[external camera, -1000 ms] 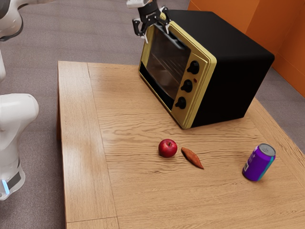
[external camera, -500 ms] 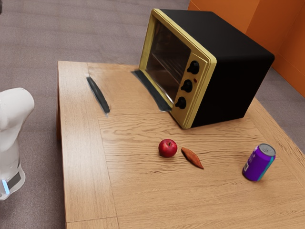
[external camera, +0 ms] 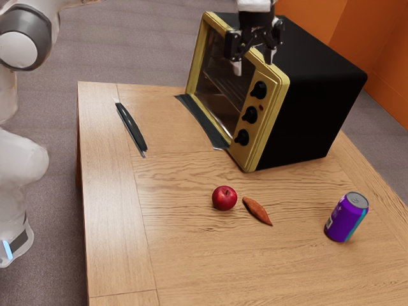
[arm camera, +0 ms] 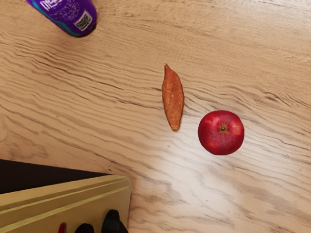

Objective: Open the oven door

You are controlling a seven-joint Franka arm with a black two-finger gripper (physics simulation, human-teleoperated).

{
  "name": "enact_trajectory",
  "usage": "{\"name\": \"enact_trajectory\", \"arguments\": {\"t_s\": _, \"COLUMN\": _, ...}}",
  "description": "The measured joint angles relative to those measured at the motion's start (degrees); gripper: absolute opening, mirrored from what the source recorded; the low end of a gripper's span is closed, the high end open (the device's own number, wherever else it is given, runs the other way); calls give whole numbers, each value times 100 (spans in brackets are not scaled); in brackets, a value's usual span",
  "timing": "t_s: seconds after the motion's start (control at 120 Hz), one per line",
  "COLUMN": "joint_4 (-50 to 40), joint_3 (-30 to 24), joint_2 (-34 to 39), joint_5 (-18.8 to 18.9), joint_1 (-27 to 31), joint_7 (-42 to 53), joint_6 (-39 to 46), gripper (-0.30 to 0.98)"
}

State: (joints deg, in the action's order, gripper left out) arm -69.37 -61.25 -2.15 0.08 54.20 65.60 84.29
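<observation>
So, door (external camera: pixel 203 122) looks fully down in front of the oven (external camera: pixel 319 83), handle (external camera: pixel 133 131) outermost; end effector (external camera: pixel 253 62) is released, empty, at the oven's upper front, so lift straight up, clear of its knobs (external camera: pixel 250 115).

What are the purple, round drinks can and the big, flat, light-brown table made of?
The purple can looks like thin, printed metal: its top is silvery grey. The light-brown table seems to be smooth, slightly glossy wood, maybe veneer: it shows wavy grain lines and a pale shine.
</observation>
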Motion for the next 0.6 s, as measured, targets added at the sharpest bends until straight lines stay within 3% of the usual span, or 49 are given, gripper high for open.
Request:
{"name": "enact_trajectory", "arguments": {"t_s": 0.042, "joint_4": -8, "joint_3": 2219, "joint_2": -198, "joint_5": 85, "joint_1": -2198, "joint_7": -37, "joint_6": 57, "gripper": 68}}
{"name": "enact_trajectory", "arguments": {"t_s": 0.075, "joint_4": -8, "joint_3": 3787, "joint_2": -408, "joint_5": 85, "joint_1": -3634, "joint_7": -65, "joint_6": 92, "gripper": 68}}
{"name": "enact_trajectory", "arguments": {"t_s": 0.117, "joint_4": -12, "joint_3": 5096, "joint_2": -596, "joint_5": 50, "joint_1": -4696, "joint_7": -99, "joint_6": 127, "gripper": 68}}
{"name": "enact_trajectory", "arguments": {"t_s": 0.158, "joint_4": -14, "joint_3": 5777, "joint_2": -680, "joint_5": 29, "joint_1": -5252, "joint_7": -130, "joint_6": 156, "gripper": 68}}
{"name": "enact_trajectory", "arguments": {"t_s": 0.3, "joint_4": -15, "joint_3": 6532, "joint_2": -702, "joint_5": 6, "joint_1": -5799, "joint_7": -806, "joint_6": -12, "gripper": 69}}
{"name": "enact_trajectory", "arguments": {"t_s": 0.383, "joint_4": -24, "joint_3": 6627, "joint_2": -691, "joint_5": 1, "joint_1": -5794, "joint_7": -1374, "joint_6": -164, "gripper": 69}}
{"name": "enact_trajectory", "arguments": {"t_s": 0.4, "joint_4": -562, "joint_3": 6494, "joint_2": -450, "joint_5": 0, "joint_1": -5691, "joint_7": -1515, "joint_6": -106, "gripper": 68}}
{"name": "enact_trajectory", "arguments": {"t_s": 0.6, "joint_4": -57, "joint_3": 6648, "joint_2": -637, "joint_5": -1, "joint_1": -5740, "joint_7": -2726, "joint_6": -389, "gripper": 68}}
